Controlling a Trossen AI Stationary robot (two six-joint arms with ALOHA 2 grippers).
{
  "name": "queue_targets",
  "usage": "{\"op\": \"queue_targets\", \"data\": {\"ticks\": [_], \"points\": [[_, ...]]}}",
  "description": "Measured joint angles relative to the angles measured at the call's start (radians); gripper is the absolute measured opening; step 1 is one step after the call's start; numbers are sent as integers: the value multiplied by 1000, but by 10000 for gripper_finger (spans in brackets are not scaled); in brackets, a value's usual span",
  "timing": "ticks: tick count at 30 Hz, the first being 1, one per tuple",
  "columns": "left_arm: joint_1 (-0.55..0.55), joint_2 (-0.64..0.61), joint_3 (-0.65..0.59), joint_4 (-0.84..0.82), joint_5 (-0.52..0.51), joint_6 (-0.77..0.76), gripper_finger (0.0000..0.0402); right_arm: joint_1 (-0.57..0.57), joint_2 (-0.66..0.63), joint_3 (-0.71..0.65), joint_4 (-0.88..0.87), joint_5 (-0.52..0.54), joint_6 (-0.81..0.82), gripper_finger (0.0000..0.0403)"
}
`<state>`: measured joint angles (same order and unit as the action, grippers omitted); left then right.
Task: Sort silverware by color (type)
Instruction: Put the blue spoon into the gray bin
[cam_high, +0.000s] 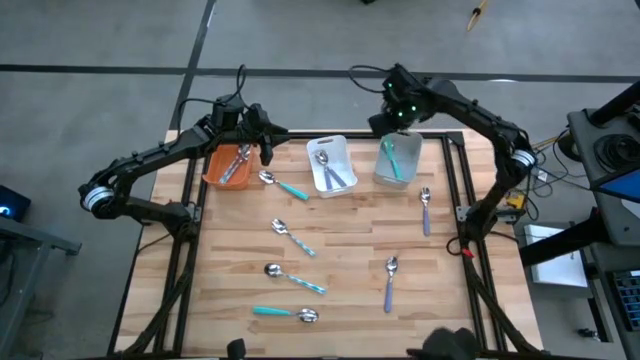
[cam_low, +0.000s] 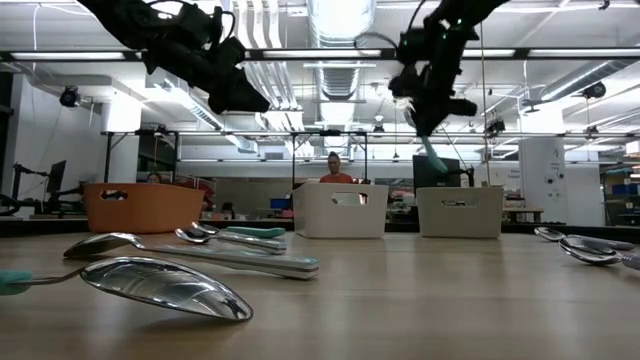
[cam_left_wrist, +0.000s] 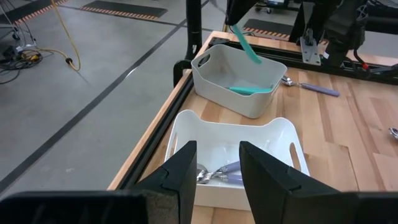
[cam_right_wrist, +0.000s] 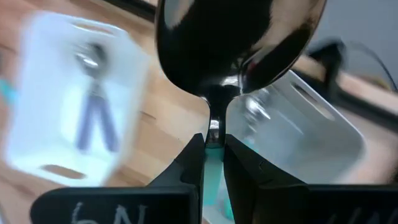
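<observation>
High view shows the right gripper (cam_high: 398, 118) over the grey bin (cam_high: 400, 175) at the back of the surface, clenched on a teal spoon (cam_left_wrist: 245, 43); its wrist cam has the bowl right up against the lens w/ the neck pinched between the fingers (cam_right_wrist: 193, 165). From the left wrist view the handle hangs slanted, tip just above the bin mouth, and one teal piece already lies inside.

To do this bit well, I'd say: drop lower so the handle tip is inside the walls before letting go, keep it centred, not over the rim. Releasing from up high could bounce it out.

Left gripper (cam_high: 258, 135) waits by the orange bin (cam_high: 215, 172), fingers parted, nothing between them. Purple ones sit in the white bin (cam_high: 345, 150). Approx six pieces are left on the boards, e.g. a teal-handled spoon (cam_high: 285, 313) near the front edge.
</observation>
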<state>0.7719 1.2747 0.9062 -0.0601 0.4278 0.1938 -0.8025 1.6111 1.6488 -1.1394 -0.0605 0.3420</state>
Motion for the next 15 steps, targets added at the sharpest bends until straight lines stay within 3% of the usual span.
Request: {"op": "queue_targets", "data": {"ticks": [7, 15], "points": [[0, 0, 0, 0, 0, 0, 102, -70, 167, 94, -208, -104, -70, 29], [0, 0, -1, 0, 0, 8, 102, -103, 309, 207, -396, -107, -91, 29]]}}
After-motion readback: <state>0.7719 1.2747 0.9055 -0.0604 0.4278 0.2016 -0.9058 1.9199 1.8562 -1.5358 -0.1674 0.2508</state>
